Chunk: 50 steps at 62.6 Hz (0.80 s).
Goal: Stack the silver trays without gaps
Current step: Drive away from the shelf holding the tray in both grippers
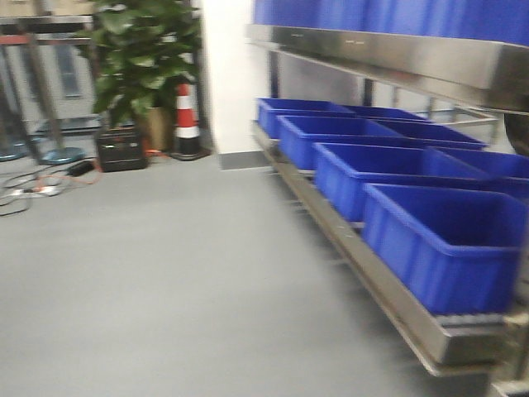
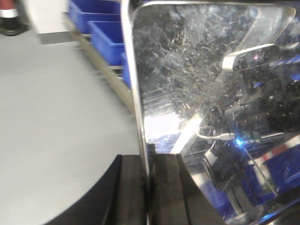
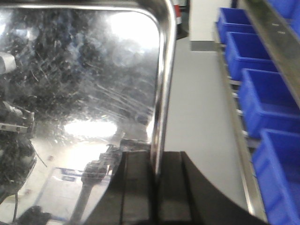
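Note:
A shiny silver tray (image 2: pixel 201 84) fills the right of the left wrist view. My left gripper (image 2: pixel 149 166) is shut on its left rim, with the black fingers (image 2: pixel 131 187) pressed on either side of the edge. In the right wrist view the same kind of silver tray (image 3: pixel 79 70) fills the left, and my right gripper (image 3: pixel 156 164) is shut on its right rim. Both views show the tray held up above the grey floor. Neither the tray nor the grippers appear in the front view.
A steel shelf (image 1: pixel 388 298) runs along the right, carrying a row of blue bins (image 1: pixel 450 240), with more blue bins on an upper shelf (image 1: pixel 388 50). A potted plant (image 1: pixel 145 58), a striped cone (image 1: pixel 187 120) and floor cables (image 1: pixel 41 182) lie at the back left.

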### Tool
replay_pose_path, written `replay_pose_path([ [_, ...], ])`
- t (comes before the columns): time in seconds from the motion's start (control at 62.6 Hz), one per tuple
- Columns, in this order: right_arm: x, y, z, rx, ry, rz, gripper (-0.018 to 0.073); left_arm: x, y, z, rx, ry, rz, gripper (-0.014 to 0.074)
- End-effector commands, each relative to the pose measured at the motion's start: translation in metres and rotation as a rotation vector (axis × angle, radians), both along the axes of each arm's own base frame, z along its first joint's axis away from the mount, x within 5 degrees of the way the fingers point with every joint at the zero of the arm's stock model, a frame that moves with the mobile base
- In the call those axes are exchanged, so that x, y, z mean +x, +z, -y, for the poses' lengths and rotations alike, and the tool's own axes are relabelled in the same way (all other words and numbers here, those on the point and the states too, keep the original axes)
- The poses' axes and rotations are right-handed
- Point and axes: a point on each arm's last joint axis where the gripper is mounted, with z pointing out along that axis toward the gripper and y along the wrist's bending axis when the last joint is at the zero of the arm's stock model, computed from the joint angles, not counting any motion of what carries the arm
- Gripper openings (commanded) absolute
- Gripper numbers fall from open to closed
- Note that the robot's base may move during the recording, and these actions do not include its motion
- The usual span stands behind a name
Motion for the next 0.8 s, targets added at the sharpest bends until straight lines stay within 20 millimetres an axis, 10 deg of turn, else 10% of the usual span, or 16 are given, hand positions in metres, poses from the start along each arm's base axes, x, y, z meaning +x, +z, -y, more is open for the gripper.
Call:
replay_pose_path([
  [0.0, -0.0028, 0.0108, -0.0021, 0.006, 0.026, 0.077, -0.0069, -0.0036, 0.0106, 0.0031, -0.042, -0.025, 0.063, -0.0016],
  [0.783, -0.0028, 0.0108, -0.0021, 0.006, 0.026, 0.077, -0.0069, -0.0036, 0.0106, 0.0031, -0.042, -0.025, 0.063, -0.0016],
])
